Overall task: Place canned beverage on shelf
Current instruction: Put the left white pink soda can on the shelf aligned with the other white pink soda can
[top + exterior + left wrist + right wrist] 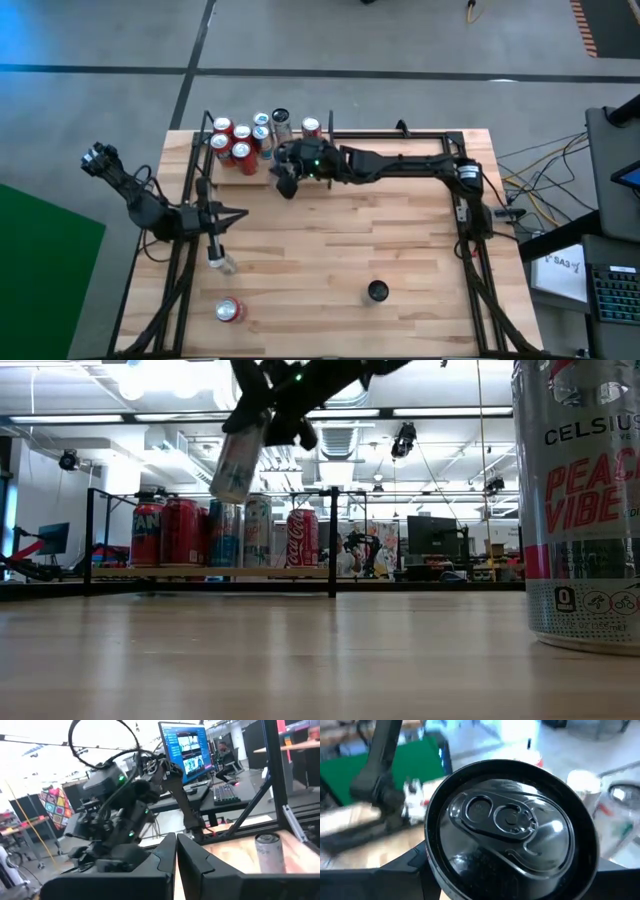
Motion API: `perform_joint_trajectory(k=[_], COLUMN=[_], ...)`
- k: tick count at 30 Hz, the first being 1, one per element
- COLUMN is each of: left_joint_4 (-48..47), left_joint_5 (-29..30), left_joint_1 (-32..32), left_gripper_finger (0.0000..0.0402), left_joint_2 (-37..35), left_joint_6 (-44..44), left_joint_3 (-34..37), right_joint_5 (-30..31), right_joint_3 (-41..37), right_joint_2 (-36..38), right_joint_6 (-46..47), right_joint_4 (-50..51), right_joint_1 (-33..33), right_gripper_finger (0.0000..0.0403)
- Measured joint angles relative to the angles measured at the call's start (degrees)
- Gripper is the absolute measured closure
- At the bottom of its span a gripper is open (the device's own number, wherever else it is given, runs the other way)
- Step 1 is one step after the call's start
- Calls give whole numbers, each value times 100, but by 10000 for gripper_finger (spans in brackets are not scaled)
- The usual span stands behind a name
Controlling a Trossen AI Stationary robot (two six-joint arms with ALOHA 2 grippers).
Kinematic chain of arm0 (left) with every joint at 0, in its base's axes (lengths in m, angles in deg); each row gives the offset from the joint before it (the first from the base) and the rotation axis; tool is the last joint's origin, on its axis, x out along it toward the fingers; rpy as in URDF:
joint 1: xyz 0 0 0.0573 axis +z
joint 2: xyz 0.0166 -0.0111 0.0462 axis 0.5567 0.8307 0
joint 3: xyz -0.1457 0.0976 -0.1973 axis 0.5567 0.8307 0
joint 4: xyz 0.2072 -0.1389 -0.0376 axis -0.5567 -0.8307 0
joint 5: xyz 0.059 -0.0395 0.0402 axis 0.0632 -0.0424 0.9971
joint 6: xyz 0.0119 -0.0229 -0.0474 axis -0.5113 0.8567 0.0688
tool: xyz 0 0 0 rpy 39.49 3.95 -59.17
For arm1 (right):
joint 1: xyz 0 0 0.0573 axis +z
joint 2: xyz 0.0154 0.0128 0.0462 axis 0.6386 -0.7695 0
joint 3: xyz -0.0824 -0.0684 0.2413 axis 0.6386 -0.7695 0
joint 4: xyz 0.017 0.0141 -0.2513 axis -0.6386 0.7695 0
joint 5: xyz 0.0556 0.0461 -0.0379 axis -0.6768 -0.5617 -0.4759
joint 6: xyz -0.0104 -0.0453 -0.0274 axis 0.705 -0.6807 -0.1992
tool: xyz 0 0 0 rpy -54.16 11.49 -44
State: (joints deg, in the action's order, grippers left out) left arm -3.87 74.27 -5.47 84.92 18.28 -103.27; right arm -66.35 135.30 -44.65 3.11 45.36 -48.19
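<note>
My right gripper (288, 180) is shut on a silver can with a black lid (510, 825). It holds the can in the air just in front of the shelf (200, 571), which is a light wood plank with black rods at the table's far left. Several red and silver cans (240, 140) stand on the shelf. In the low view the held can (238, 460) hangs tilted, above the level of the shelf's cans. My left gripper (238, 212) waits shut and level near the table's left edge, touching nothing. My right gripper pinches the can's side wall near its top (432, 865) between its two fingers (412, 867), one on each side. The fingers come from the table's right, slanting a little downward. The can hangs below them, tilted, clear of table and shelf.
A pale can (222, 263) stands near my left gripper, and a red can (228, 310) sits at the near left. A black-topped can (377, 291) stands at the near middle. A tall Celsius can (580, 500) looms close in the low view. Black frame rods edge the table.
</note>
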Motion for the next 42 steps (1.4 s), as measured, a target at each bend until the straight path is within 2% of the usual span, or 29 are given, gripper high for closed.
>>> perform_joint_trajectory(k=[5,13,26,33,42], left_joint_4=[41,17,-41,-44,-44], left_joint_5=[-1,303,360,546,598], left_joint_1=[4,14,21,21,21], left_gripper_finger=[402,402,402,402,402], left_joint_2=[-124,-285,-349,-356,-411], left_joint_6=[-264,-495,-497,-497,-526], left_joint_3=[-1,61,113,114,114], right_joint_5=[-44,-49,-21,-61,-313], right_joint_3=[25,554,2264,2284,2262], right_joint_2=[-197,-480,-1558,-1587,-1768], right_joint_6=[19,-112,-372,-1201,-1312], right_joint_4=[-341,-5,1855,2006,1985], right_joint_1=[-134,-253,-554,-588,-660], right_gripper_finger=[161,161,161,161,161])
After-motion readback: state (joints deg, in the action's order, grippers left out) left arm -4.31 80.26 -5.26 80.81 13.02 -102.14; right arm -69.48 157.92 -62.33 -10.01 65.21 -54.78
